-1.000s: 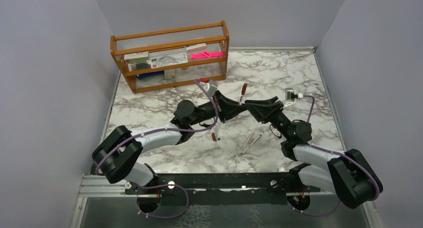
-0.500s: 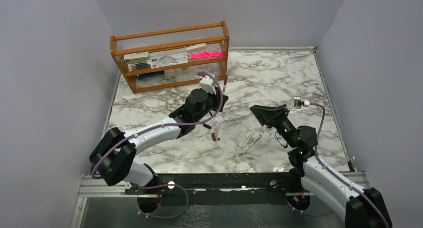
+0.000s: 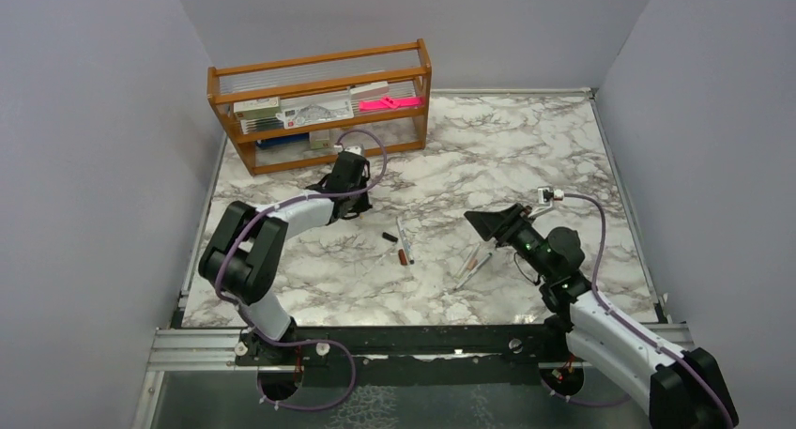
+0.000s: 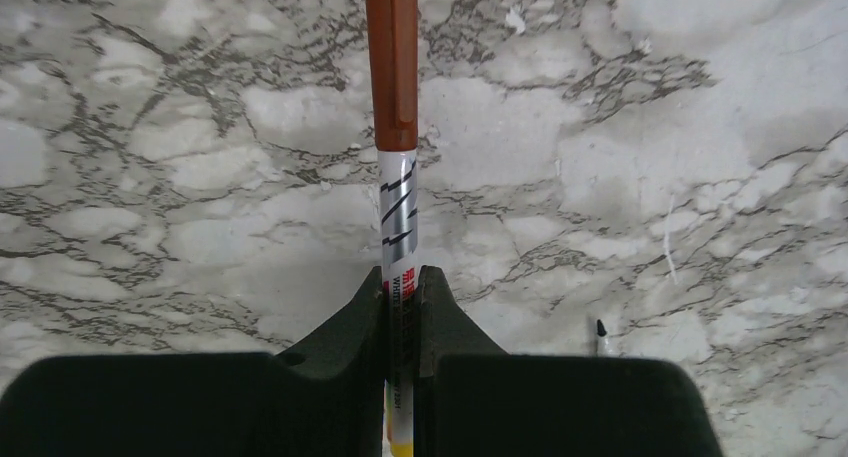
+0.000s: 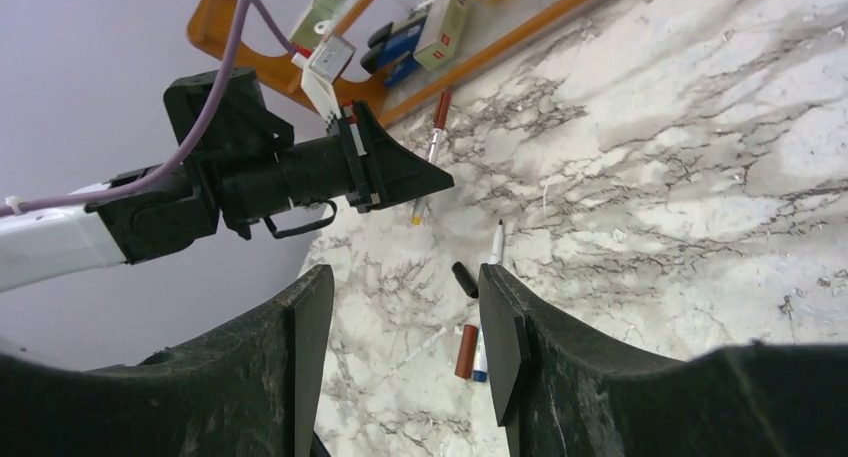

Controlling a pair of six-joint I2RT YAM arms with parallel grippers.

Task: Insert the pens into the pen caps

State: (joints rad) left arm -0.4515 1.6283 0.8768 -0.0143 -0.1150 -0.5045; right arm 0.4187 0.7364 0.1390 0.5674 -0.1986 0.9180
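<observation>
My left gripper (image 3: 347, 190) is near the wooden rack, shut (image 4: 402, 277) on a white pen (image 4: 398, 202) that has a red-brown cap (image 4: 392, 57) on its far end. The right wrist view shows it too (image 5: 437, 112). My right gripper (image 3: 488, 224) is open and empty (image 5: 405, 275) above the table's middle right. Between the arms lie an uncapped white pen (image 3: 401, 232) with a black tip (image 5: 496, 242), a loose black cap (image 3: 389, 237) and a loose red-brown cap (image 5: 466, 351). Two more pale pens (image 3: 472, 262) lie just left of my right gripper.
A wooden rack (image 3: 319, 58) with boxed stationery and a pink item stands at the back left, close behind my left gripper. Grey walls close the table on three sides. The black rail with the arm bases runs along the near edge.
My left arm has swung left and down toward the table, carrying the capped pen. My right gripper has lowered over the table's middle right, open and empty.
</observation>
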